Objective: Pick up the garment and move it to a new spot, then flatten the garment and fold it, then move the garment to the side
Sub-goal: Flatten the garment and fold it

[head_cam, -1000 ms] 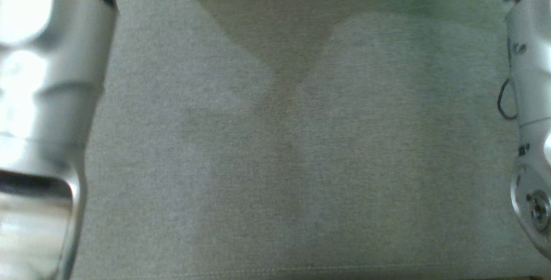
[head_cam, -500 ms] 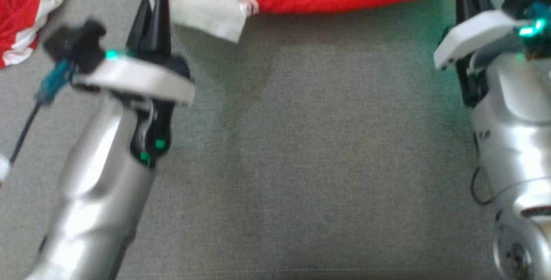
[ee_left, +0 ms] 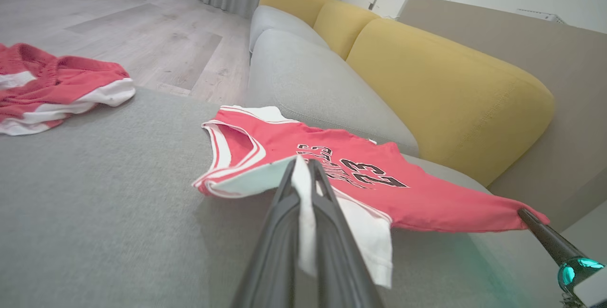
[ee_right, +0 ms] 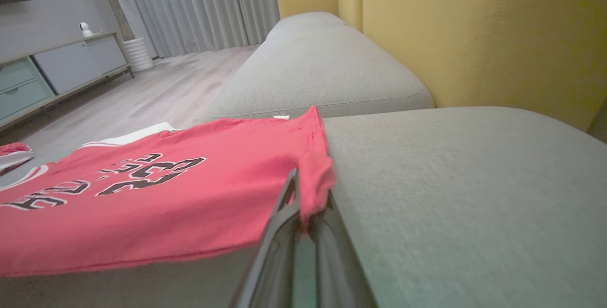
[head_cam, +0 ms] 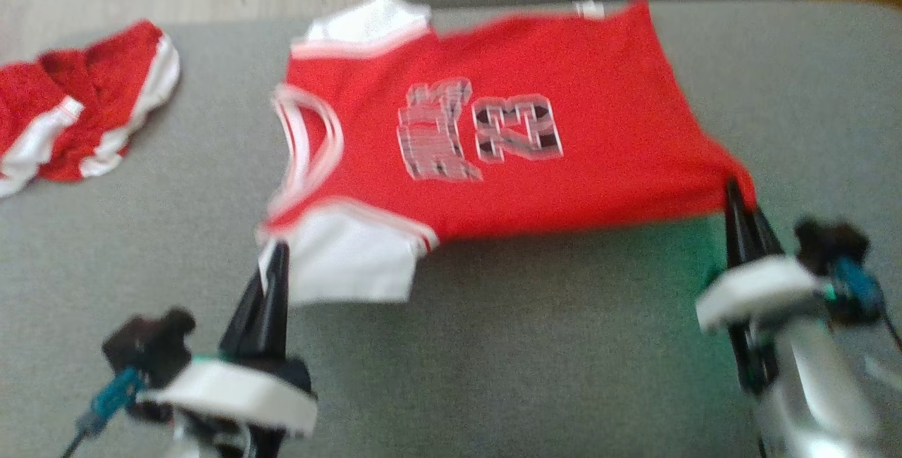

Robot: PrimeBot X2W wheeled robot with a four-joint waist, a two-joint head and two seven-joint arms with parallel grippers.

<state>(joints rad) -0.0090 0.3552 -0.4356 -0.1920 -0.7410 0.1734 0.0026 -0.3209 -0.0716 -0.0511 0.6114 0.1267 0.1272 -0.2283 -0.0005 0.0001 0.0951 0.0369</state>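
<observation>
The left gripper (head_cam: 276,255), at seven o'clock in the head view, is pinched tight on the white sleeve of the red shirt (head_cam: 507,148). The right gripper (head_cam: 734,194), at four o'clock, is clamped on the shirt's hem corner. The shirt stretches between them, spread toward twelve o'clock over the grey sofa cushion (head_cam: 535,345). Red shorts (head_cam: 77,113) lie at ten o'clock.

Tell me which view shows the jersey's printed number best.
Left wrist view: the number on the red jersey reads crisply, 23. Head view blurs it; right wrist view shows it sideways, foreshortened.
</observation>
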